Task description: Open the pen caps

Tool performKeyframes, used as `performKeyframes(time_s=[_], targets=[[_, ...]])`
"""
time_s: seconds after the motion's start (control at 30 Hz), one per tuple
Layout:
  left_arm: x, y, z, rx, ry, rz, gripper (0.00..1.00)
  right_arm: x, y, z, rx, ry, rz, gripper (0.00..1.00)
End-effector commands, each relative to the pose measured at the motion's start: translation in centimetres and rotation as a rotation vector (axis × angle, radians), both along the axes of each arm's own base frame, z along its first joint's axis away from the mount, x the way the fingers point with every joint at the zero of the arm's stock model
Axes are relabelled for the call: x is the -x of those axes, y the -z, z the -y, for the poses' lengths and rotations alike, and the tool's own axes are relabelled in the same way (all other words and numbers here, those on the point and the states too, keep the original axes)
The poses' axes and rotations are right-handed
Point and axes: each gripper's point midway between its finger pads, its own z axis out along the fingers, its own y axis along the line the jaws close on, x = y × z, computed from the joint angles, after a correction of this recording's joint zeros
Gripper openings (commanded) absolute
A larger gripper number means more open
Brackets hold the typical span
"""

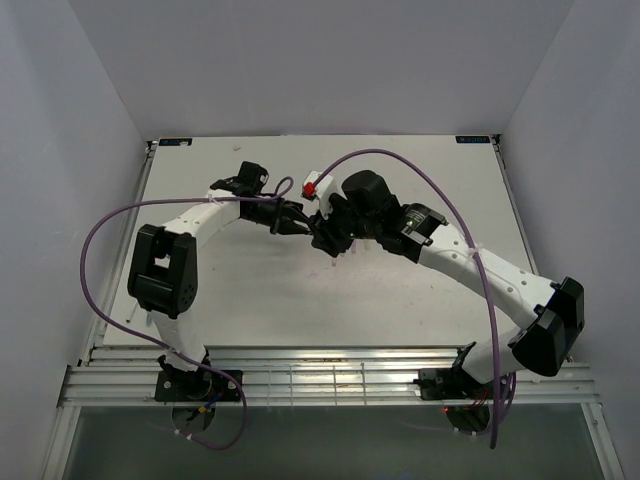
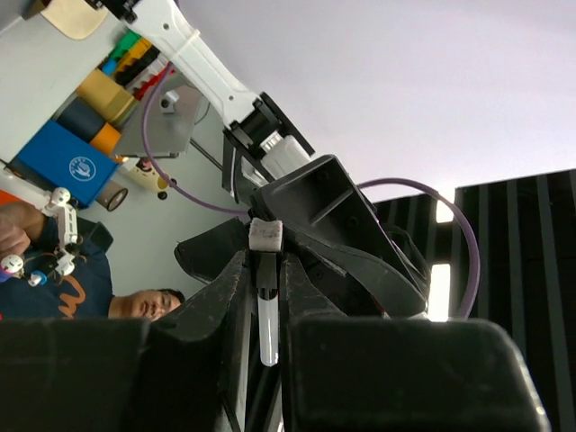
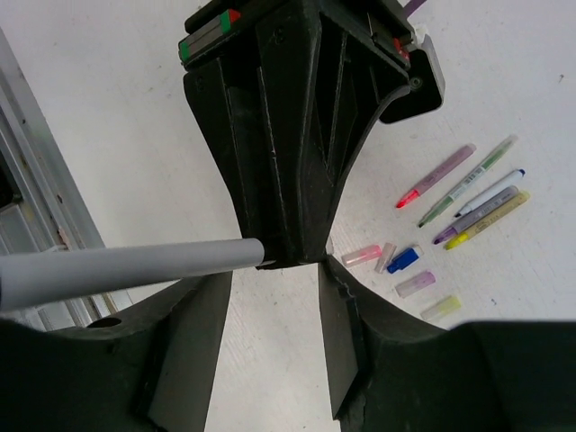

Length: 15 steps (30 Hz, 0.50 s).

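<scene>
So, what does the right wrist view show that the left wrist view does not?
Only the right wrist view: five uncapped pens and five loose caps lying on the table. Only the left wrist view: the left hand seen from behind, shut on the held pen, with a person in the background. Both: the left hand and the open right hand meeting tip to tip.

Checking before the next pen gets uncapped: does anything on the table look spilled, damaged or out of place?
Nothing stands out. The uncapped pens lie fanned side by side on the table, the loose pen caps sit clustered just beside them, and the left gripper is shut on a pale pen.
</scene>
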Motion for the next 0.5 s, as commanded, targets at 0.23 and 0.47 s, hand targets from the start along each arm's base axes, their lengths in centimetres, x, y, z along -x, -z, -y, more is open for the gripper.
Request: performKeyframes(time_s=[0.23, 0.47], targets=[[-1.2, -1.8, 0.7, 0.034, 0.030, -0.022, 0.00, 1.0, -10.2, -1.5, -0.270, -0.067, 0.214, 0.45], [-1.3, -1.6, 0.8, 0.015, 0.025, -0.021, 0.00, 1.0, -12.6, -1.3, -0.305, -0.068, 0.261, 0.46]])
